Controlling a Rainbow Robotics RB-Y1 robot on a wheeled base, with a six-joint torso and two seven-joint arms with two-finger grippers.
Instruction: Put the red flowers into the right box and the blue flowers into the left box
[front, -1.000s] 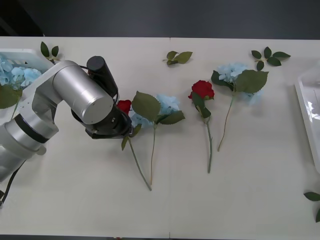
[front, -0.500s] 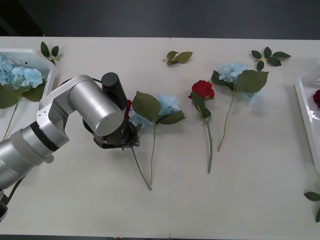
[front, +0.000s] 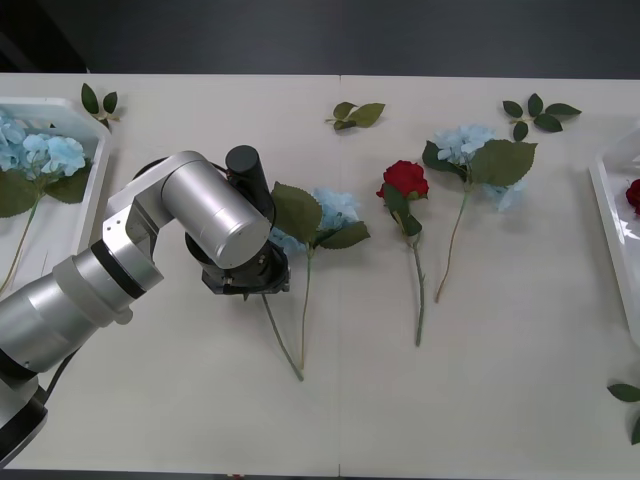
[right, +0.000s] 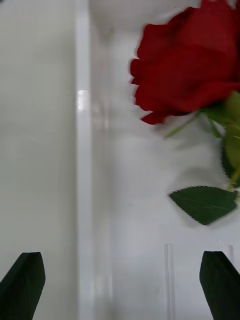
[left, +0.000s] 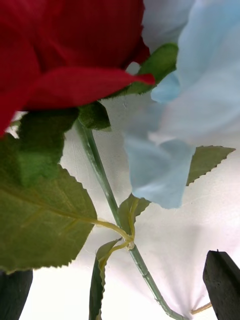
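Left wrist view: left gripper (left: 120, 295), fingers apart, straddles what looks like a red flower's stem (left: 102, 180).

Your left gripper (left: 120, 295) hangs just above a rose (left: 65, 55) lying beside a hydrangea (front: 330, 210) at the table's (front: 150, 400) middle left. Farther right lie another rose (front: 405, 180), then another hydrangea (front: 465, 145).

The left arm (front: 200, 215) hides the head of a red rose beside a blue flower (front: 325, 215). The right box (front: 615, 235) and left box (front: 85, 195) are cut off by the picture's edges.
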